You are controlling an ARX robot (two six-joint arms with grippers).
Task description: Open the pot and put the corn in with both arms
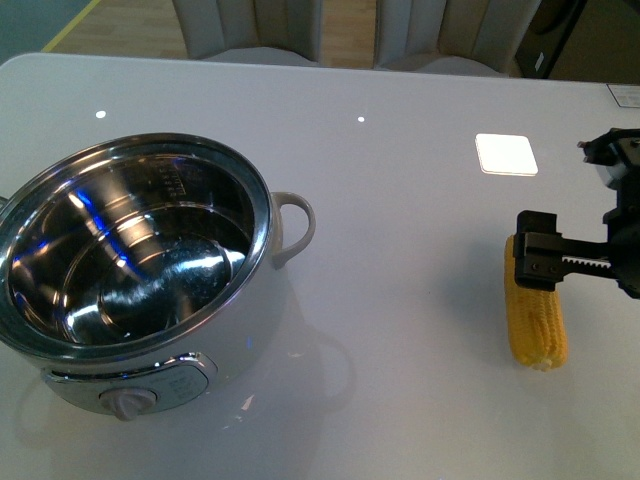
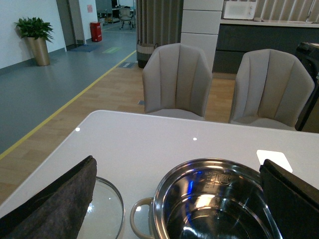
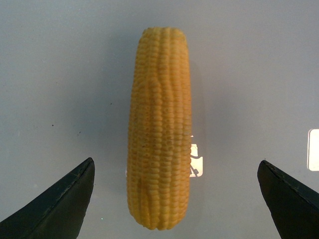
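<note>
We see the pot [image 1: 140, 270] standing open on the left of the white table [image 1: 400, 180], its shiny steel inside empty, its knob panel [image 1: 150, 392] facing us and one white loop handle [image 1: 293, 225] on the side nearer the corn. The corn [image 1: 535, 310] lies flat on the table well apart from the pot, off to the right, with its length running away from us. The right gripper [image 3: 175, 164] hangs over the far half of the cob. In the right wrist view its black fingers [image 3: 60, 206] are spread wide on either side of the cob with clear table between, so it grips nothing. The left gripper [image 2: 178, 162] does not show in the front view. From its wrist camera we find its fingers [image 2: 55, 201] likewise parted and empty, held above the pot's rim. A glass lid [image 2: 107, 209] lies on the table just beside the pot's other handle [image 2: 139, 216]. Two grey chairs [image 2: 177, 79] stand beyond the table's far edge.
</note>
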